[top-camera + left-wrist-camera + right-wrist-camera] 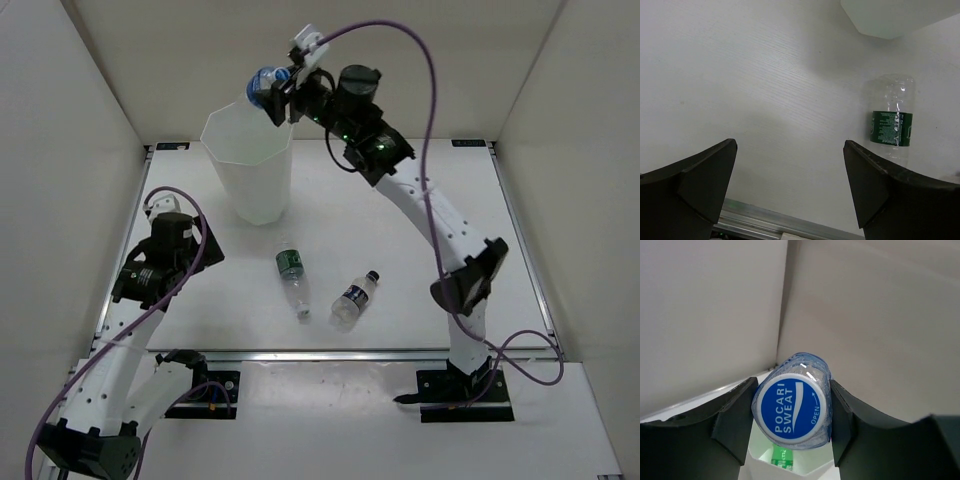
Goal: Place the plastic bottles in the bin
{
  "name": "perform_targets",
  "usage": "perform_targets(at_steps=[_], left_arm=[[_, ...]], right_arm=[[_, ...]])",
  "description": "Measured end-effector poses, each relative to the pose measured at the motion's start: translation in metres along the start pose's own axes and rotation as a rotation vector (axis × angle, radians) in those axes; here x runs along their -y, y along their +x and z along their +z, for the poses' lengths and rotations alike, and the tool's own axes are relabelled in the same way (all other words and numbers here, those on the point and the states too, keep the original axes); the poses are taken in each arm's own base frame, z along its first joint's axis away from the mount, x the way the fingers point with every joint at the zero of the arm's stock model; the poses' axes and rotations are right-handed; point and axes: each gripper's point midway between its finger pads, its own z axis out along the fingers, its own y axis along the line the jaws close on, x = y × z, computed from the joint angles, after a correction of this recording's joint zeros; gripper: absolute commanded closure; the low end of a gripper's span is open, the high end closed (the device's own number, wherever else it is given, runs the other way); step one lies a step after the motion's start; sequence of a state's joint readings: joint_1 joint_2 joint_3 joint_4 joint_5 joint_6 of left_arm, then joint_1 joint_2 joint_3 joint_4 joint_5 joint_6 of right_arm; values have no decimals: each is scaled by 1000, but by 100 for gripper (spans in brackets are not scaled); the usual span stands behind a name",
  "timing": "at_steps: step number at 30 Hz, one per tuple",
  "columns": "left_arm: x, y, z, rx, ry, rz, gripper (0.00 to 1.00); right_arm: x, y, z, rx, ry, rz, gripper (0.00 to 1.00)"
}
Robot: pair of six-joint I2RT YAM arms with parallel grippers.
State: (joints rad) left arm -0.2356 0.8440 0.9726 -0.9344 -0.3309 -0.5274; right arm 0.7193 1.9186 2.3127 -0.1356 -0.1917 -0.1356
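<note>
Your right gripper (275, 95) clamps the blue-capped bottle (792, 410) across its body, above the far rim of the bin (250, 185), whose opening lies just below.

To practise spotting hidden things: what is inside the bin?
In the right wrist view a green thing, likely a bottle, lies in the bin. The blue-capped bottle above covers most of the opening, so the rest cannot be seen.
</note>
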Motion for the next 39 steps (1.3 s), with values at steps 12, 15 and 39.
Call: perform_targets(at_steps=[12,15,39], left_arm=[[-2,-18,14,50,-33,11,1],[3,-28,14,85,-16,3,2],[126,-3,14,-48,311,92,1]], right_arm=[[-15,173,46,-242,-118,174,28],[-15,153,49,-191,-142,187,0],[34,159,-236,-455,321,256,1]])
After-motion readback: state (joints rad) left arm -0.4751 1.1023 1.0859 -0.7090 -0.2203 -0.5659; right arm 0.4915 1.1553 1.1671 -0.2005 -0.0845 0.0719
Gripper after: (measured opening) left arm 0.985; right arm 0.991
